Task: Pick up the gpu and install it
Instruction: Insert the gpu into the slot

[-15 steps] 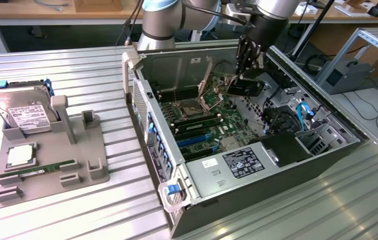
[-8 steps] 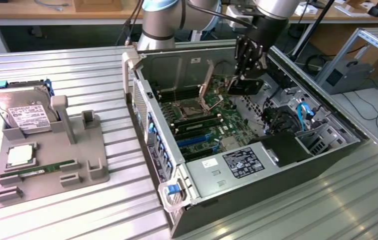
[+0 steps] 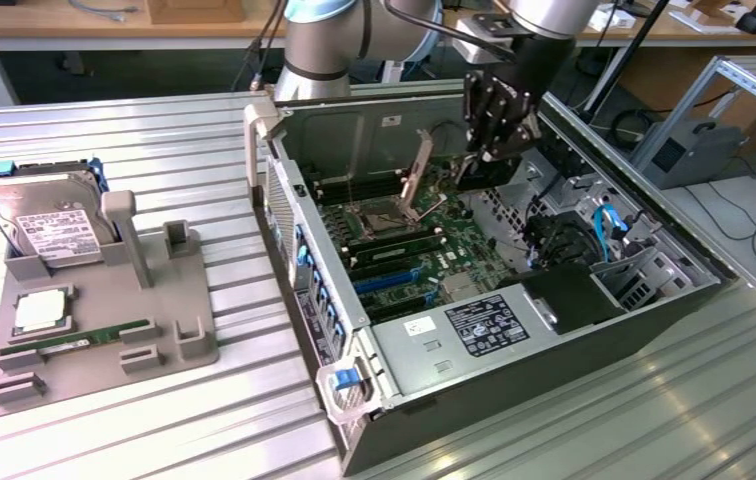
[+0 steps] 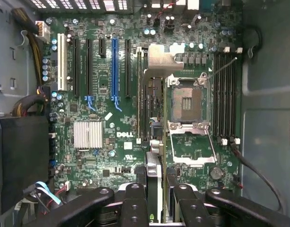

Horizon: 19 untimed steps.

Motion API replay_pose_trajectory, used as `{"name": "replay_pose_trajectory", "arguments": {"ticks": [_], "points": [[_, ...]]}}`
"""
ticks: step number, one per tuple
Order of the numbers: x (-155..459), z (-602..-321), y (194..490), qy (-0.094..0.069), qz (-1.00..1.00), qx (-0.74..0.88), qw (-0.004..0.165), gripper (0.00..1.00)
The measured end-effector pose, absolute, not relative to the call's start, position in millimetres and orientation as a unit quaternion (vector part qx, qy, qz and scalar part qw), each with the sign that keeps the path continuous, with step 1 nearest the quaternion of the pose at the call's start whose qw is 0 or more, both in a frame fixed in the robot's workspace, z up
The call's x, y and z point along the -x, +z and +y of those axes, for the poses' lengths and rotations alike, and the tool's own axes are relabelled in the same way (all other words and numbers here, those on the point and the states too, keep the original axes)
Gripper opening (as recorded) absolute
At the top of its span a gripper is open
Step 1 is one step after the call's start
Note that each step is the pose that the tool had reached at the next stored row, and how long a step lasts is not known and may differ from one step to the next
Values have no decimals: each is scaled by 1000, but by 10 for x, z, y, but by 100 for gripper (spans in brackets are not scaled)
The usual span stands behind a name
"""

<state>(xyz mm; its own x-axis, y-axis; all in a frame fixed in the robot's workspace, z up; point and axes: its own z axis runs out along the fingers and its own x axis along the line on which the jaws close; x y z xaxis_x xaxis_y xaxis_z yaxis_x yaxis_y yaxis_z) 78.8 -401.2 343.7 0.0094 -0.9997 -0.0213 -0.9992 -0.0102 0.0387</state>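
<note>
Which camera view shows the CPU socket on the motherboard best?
The wrist view: it faces the CPU socket straight on, so its open frame and contacts are plain. The exterior view shows the CPU socket at a slant, from farther off.

The one word that reads clearly is "DELL", printed in white letters [image 4: 124, 135] on the green circuit board [image 4: 102, 156] inside the computer case. Just below it the board carries a small white certification-style mark [image 4: 131, 156], too fine to read. In the exterior view, the black label [image 3: 485, 325] on the case's metal power supply and the white label [image 3: 61, 236] on the hard drive both carry print too small to make out.
</note>
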Motion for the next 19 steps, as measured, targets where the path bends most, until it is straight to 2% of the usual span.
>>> {"name": "replay_pose_trajectory", "arguments": {"ticks": [19], "points": [[-641, -4143, 3407, -21, -699, -715, 6, 27]]}}
